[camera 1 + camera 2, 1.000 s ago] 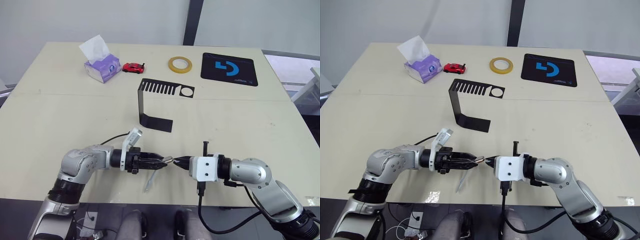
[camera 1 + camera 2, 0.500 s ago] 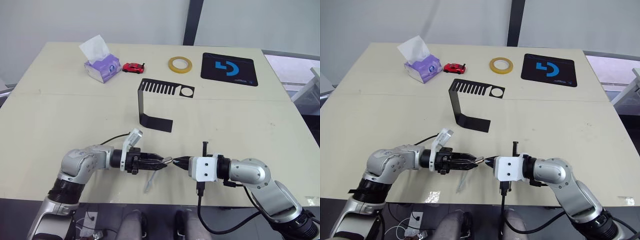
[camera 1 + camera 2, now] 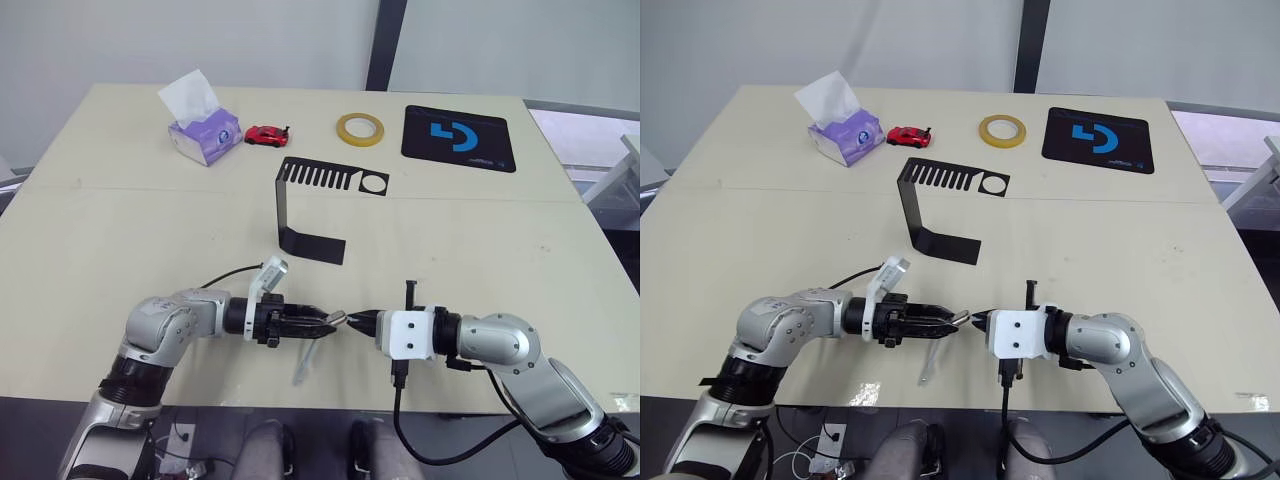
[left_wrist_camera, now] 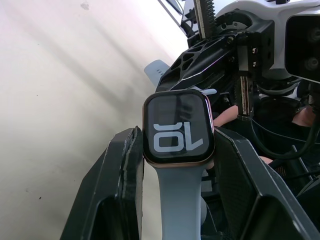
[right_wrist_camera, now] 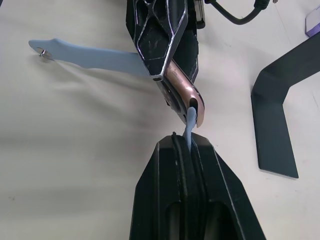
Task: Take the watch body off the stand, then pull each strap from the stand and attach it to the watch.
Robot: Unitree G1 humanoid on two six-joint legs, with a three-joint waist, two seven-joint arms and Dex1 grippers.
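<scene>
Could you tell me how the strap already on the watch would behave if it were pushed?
The strap looks thin and droops from the watch body to the table, so probably floppy and light. It would likely bend rather than slide.

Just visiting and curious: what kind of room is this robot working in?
Probably an office or lab workspace: a plain pale table holding a tissue box, a roll of tape and a black mat.

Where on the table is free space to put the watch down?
Bare tabletop lies between the tissue box and the stand, and right of the stand, below the black mat. The near edge is crowded, where the left gripper holds the watch and the right one the other strap.
</scene>
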